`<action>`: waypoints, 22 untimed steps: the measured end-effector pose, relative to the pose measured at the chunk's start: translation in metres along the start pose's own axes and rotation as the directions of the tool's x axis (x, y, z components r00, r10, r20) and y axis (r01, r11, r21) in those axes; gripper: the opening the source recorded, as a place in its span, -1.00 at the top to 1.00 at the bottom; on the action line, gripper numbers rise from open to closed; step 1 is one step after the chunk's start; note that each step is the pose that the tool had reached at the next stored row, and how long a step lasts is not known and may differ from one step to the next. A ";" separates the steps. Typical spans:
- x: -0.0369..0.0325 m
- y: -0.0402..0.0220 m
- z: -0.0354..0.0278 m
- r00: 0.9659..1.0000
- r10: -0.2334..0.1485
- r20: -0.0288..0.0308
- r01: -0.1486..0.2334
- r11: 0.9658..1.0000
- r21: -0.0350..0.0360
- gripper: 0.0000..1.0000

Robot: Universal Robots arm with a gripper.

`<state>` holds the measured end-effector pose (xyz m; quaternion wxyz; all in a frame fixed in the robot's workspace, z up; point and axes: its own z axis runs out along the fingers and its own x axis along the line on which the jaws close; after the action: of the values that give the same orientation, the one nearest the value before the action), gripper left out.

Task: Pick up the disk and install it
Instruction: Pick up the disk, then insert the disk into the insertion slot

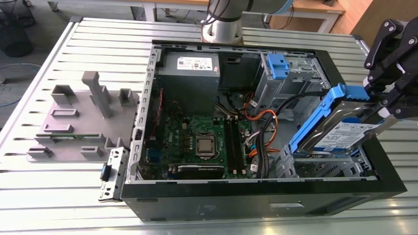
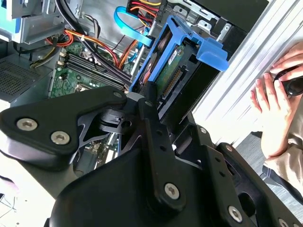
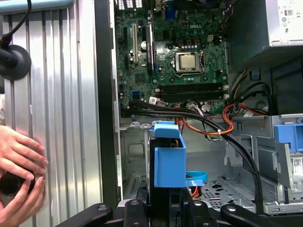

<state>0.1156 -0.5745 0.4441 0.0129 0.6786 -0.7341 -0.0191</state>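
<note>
**A:** What carries the scene?

**B:** A silver table [image 1: 65, 196] of ribbed metal slats.

**A:** And directly on it?

**B:** A black computer case [image 1: 261, 203] lies on its side in the middle, open side up. At the exterior view's left sits a grey holder plate [image 1: 72, 122] with upright blocks. Just beside the case's near corner lies a small metal bracket [image 1: 111, 171] with a blue tab. The arm's base [image 1: 222, 29] stands at the far edge, behind the case.

**A:** Anyone present?

**B:** In the first wrist view, a person's hands [image 3: 19, 165] rest on the slats beside the case.
</note>
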 end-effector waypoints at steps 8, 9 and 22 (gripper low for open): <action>-0.0005 -0.0019 0.0046 1.000 0.000 0.000 0.000 1.000 0.000 0.30; -0.0005 -0.0021 0.0062 1.000 0.000 0.000 0.000 1.000 0.000 0.30; -0.0004 -0.0031 0.0284 1.000 0.000 0.000 0.000 1.000 0.000 0.30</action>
<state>0.1175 -0.5741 0.4156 0.0128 0.6786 -0.7341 -0.0191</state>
